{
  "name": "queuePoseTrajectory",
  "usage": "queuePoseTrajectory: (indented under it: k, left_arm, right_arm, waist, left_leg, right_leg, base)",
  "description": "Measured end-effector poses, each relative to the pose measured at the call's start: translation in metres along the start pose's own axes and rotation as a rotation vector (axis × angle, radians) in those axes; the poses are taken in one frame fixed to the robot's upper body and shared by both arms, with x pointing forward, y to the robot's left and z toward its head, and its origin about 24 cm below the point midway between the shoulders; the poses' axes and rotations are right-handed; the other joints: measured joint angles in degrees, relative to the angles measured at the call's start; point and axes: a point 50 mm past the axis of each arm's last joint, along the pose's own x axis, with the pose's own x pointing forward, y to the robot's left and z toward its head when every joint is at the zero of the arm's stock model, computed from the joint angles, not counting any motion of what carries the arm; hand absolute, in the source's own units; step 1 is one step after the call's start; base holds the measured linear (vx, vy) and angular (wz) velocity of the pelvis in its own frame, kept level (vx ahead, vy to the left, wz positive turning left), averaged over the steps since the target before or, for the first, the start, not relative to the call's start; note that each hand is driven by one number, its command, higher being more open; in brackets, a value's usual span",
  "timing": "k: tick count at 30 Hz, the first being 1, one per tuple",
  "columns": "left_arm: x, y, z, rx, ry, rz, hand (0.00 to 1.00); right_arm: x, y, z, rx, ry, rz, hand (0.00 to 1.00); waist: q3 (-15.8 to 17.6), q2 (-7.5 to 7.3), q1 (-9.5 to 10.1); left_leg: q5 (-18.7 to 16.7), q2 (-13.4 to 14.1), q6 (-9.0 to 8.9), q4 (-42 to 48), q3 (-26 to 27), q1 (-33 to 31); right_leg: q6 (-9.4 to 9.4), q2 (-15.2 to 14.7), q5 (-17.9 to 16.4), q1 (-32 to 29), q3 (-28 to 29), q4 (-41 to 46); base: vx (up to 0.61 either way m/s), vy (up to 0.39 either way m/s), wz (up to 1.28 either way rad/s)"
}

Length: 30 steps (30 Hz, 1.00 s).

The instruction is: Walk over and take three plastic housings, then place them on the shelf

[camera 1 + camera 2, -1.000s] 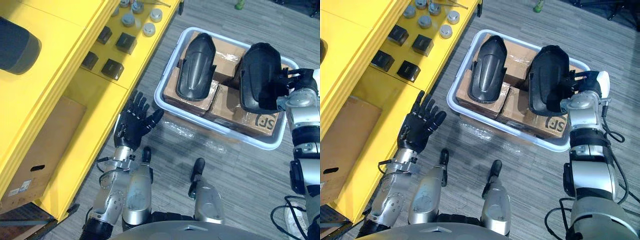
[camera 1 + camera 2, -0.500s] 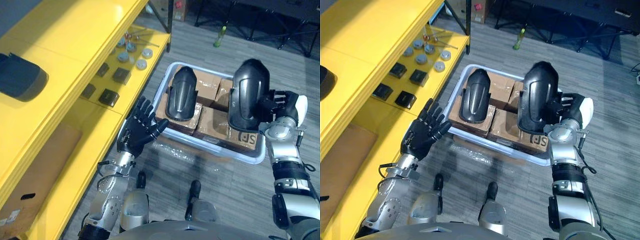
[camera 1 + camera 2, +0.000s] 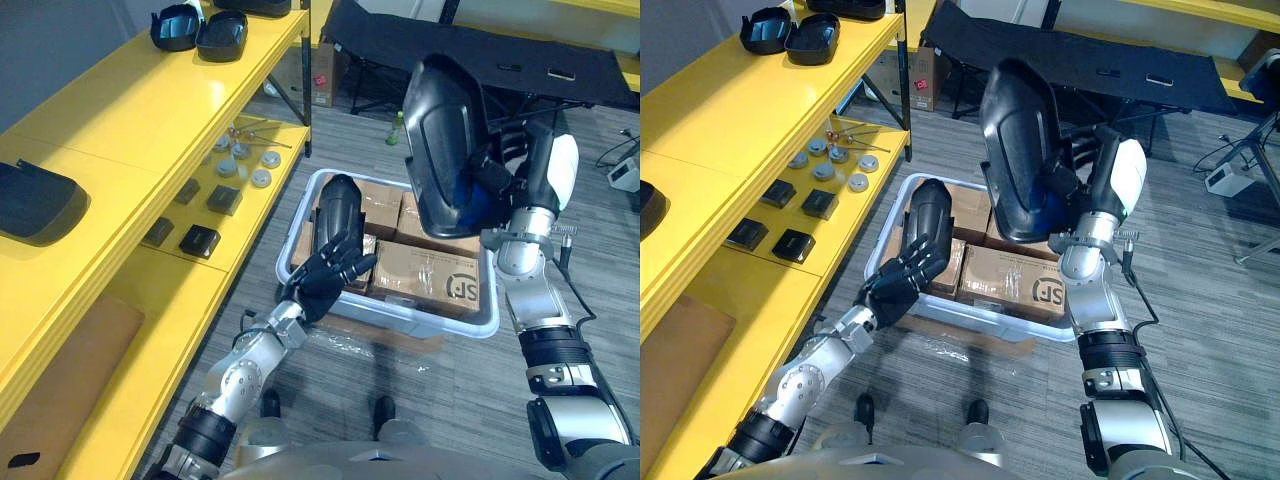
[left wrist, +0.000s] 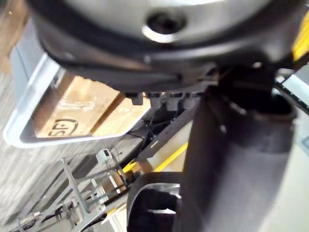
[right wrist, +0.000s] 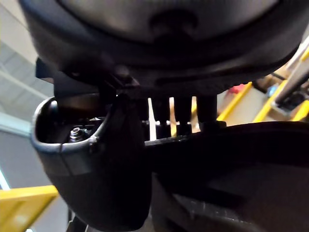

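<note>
Item 1: housing [image 3: 445,145], black, high above the bin [image 3: 440,322], with my right hand [image 3: 522,178] clamped round its edge.
Item 2: second housing [image 3: 335,210], lying on cartons [image 3: 430,275] in the bin's left side.
My left hand [image 3: 325,280] is at its near end with fingers spread; I cannot tell whether it touches.
Yellow shelf [image 3: 130,110] on the left bears dark shells [image 3: 35,200] and small parts [image 3: 220,195].

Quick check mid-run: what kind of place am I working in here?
Likely a workshop or parts storeroom: yellow shelving holding small parts, black plastic housings on its top level, and a grey bin of cardboard boxes on the floor.
</note>
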Motion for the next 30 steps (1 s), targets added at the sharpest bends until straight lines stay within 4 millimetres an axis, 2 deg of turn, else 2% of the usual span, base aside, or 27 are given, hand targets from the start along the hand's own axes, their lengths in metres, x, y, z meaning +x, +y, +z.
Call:
queuePoseTrajectory:
  k: [2, 5, 12, 18, 24, 25, 30]
  left_arm:
    - [0.011, -0.006, 0.006, -0.021, -0.027, -0.016, 1.00]
    - [0.022, -0.018, 0.011, -0.021, -0.047, -0.047, 1.00]
    - [0.031, -0.026, 0.004, -0.034, -0.034, -0.020, 1.00]
    - [0.032, -0.022, -0.005, -0.029, -0.013, 0.054, 1.00]
    - [0.033, -0.020, 0.001, -0.039, -0.091, 0.156, 1.00]
    - [0.034, -0.021, 0.004, -0.053, -0.128, 0.210, 0.00]
    - [0.031, -0.011, 0.027, -0.219, -0.318, 0.363, 0.00]
  right_arm:
    - [-0.005, 0.012, 0.008, 0.039, -0.030, 0.035, 0.00]
    - [-0.012, 0.025, 0.020, 0.096, -0.075, 0.087, 0.00]
    - [-0.047, 0.061, 0.029, 0.182, -0.089, 0.278, 0.00]
    - [-0.061, 0.073, 0.028, 0.206, -0.061, 0.322, 0.00]
    - [-0.071, 0.080, 0.030, 0.229, -0.049, 0.356, 0.00]
    - [-0.074, 0.083, 0.031, 0.235, -0.047, 0.368, 0.00]
    - [-0.084, 0.092, 0.035, 0.301, -0.012, 0.391, 0.00]
  waist:
    - [-1.79, -0.62, -0.11]
    - [-2.23, -0.89, -0.45]
    - [-2.65, -1.04, -0.80]
    - [-3.02, -1.34, -1.12]
    - [-3.75, -1.41, -1.46]
    - [-3.77, -1.43, -1.44]
    - [-3.92, -1.65, -1.25]
  left_leg:
    - [0.00, 0.20, -0.08, 0.02, 0.25, 0.29]
    - [0.03, 0.12, -0.10, 0.08, 0.27, 1.03]
    - [0.09, 0.10, -0.13, -0.01, 0.24, 1.49]
    - [0.14, 0.00, -0.09, 0.07, 0.02, 1.70]
    - [0.08, 0.04, -0.15, 0.16, 0.08, 2.02]
    - [0.05, 0.09, -0.18, 0.16, 0.06, 2.01]
    - [0.08, 0.14, -0.19, 0.16, -0.35, 1.86]
  right_leg:
    - [-0.02, 0.22, 0.01, 0.15, 0.26, -0.05]
    - [-0.03, 0.13, 0.03, 0.83, 0.33, -0.05]
    - [-0.03, 0.11, 0.00, 1.28, 0.32, -0.10]
    - [-0.03, 0.03, 0.01, 1.68, 0.11, -0.09]
    - [-0.07, 0.05, -0.01, 2.00, 0.11, -0.25]
    - [-0.08, 0.10, -0.02, 2.03, 0.10, -0.31]
    - [-0.24, 0.17, -0.13, 2.13, -0.32, -0.33]
  base:
    - [-0.01, -0.011, -0.06]
    - [0.00, 0.000, 0.00]
    - [-0.01, 0.002, 0.00]
    - [0.00, 0.000, 0.01]
    - [0.00, 0.000, 0.00]
    - [0.00, 0.000, 0.00]
    - [0.00, 0.000, 0.03]
